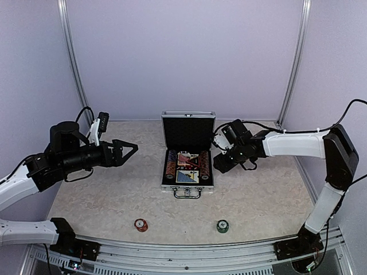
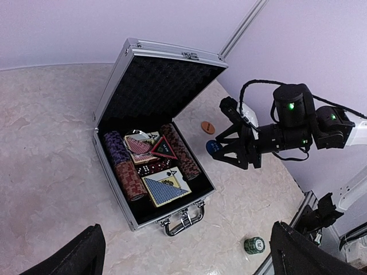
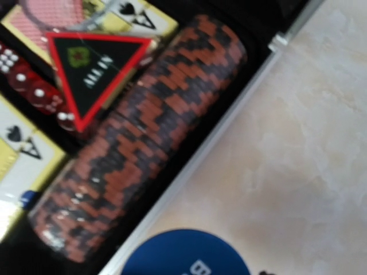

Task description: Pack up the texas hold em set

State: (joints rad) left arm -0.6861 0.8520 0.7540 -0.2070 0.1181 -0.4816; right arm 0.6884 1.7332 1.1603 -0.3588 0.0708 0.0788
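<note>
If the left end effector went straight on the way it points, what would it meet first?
The left end effector would probably meet the open silver case at its raised lid; nothing shows between them. Height is unclear.

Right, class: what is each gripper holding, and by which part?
Right gripper: the blue disc, apparently by its rim. Left gripper: open, holding nothing.

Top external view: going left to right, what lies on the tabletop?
Loose red chip stack → open case → loose green chip stack. Left out: the open left pincer, about level across with the red stack, and the right pincer, holding a blue disc, about level with the green one.
</note>
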